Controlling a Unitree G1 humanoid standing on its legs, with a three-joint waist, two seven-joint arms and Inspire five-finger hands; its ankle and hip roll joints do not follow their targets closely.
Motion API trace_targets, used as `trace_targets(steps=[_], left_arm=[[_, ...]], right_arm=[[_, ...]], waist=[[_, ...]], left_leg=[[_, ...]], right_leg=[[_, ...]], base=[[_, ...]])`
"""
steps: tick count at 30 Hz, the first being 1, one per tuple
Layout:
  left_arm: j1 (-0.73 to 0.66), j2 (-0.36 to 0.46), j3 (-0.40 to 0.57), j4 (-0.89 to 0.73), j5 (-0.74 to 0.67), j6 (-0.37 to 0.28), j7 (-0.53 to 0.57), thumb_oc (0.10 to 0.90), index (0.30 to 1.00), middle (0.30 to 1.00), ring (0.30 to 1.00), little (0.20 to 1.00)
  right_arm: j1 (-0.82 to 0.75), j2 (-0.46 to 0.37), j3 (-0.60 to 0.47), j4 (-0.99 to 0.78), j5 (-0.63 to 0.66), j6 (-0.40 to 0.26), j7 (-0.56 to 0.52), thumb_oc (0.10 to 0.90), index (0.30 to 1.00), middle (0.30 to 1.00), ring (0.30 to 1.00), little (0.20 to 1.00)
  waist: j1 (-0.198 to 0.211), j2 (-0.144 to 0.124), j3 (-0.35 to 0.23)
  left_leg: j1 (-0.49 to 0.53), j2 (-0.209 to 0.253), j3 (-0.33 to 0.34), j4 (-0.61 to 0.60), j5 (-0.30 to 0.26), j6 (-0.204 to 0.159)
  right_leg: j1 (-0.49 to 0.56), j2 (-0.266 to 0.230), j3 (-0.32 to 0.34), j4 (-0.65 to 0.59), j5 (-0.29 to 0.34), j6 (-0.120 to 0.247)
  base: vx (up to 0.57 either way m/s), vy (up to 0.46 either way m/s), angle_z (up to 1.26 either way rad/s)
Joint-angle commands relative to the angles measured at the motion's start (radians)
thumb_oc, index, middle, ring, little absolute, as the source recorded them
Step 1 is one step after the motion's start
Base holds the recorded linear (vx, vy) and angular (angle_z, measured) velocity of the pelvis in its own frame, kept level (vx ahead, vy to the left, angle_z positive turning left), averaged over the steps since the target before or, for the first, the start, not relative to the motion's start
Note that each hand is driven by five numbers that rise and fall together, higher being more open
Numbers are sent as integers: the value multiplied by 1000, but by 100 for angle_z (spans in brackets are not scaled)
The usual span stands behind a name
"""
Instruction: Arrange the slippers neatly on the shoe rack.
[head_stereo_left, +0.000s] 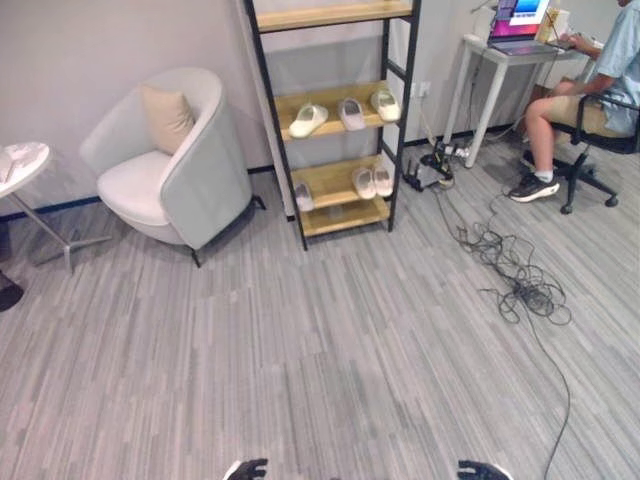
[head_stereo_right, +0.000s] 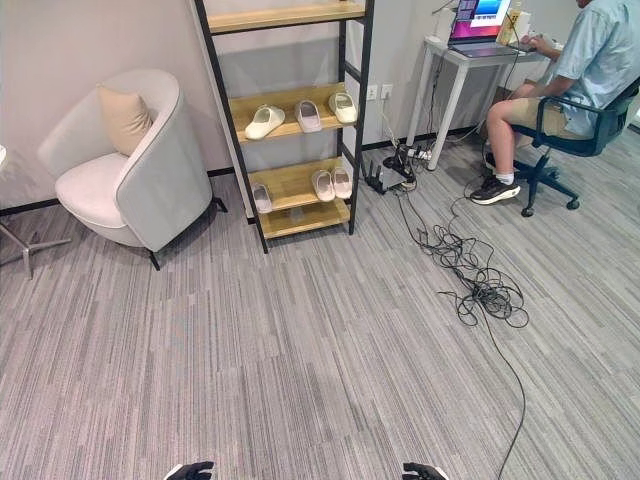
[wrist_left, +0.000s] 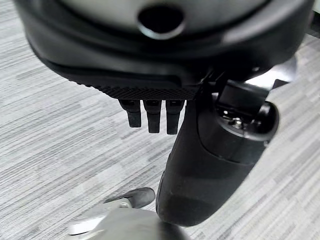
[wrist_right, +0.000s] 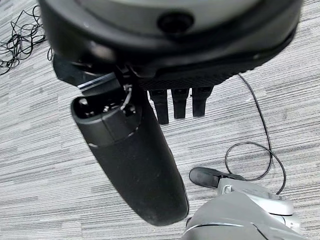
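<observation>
— Wooden shelves on the shoe rack (head_stereo_left: 325, 110), head view: where are the slippers?
— Three slippers (head_stereo_left: 343, 112) lie on the middle shelf and three (head_stereo_left: 365, 182) on the lower one, with an armchair (head_stereo_left: 170, 160) to its left.
— Left wrist view?
— The left hand (wrist_left: 150, 112) hangs relaxed over carpet, holding nothing.
— Right wrist view?
— The right hand (wrist_right: 177, 102) is the same: fingers loose, empty.

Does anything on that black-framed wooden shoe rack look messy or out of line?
Yes. On the middle shelf, the cream slipper at the left lies angled, unlike the two beside it. On the lower shelf, one slipper sits apart from the pair.
</observation>
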Motion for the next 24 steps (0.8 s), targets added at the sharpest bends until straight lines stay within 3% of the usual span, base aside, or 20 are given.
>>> trace_targets(steps=[1, 12, 24], left_arm=[[-77, -29, 8, 18, 14, -38, -16, 800, 900, 900, 900, 900], [-76, -19, 25, 18, -18, -40, -18, 800, 900, 900, 900, 900], [-101, -18, 11, 15, -45, -45, -21, 800, 900, 900, 900, 900]], right_arm=[[-15, -12, 34, -2, -4, -19, -14, 800, 900, 900, 900, 900], [-3, -6, 26, 0, 0, -14, -10, 800, 900, 900, 900, 900], [-13, -33, 10, 3, 27, -23, -23, 800, 900, 900, 900, 900]], waist=[[-7, -52, -18], [-17, -57, 3], [-17, -79, 65]], left_leg=[[-4, 13, -52, -5, -47, -54], [-14, 32, -54, 21, -52, -69], [-180, 45, -23, 309, -66, -110]], right_leg=[[8, -44, 46, 21, -66, 112], [-20, -28, 50, 74, -93, 94], [-35, -32, 37, 99, -104, 60]], base=[[0, 0, 0], [-2, -40, -1], [-7, -49, 7]])
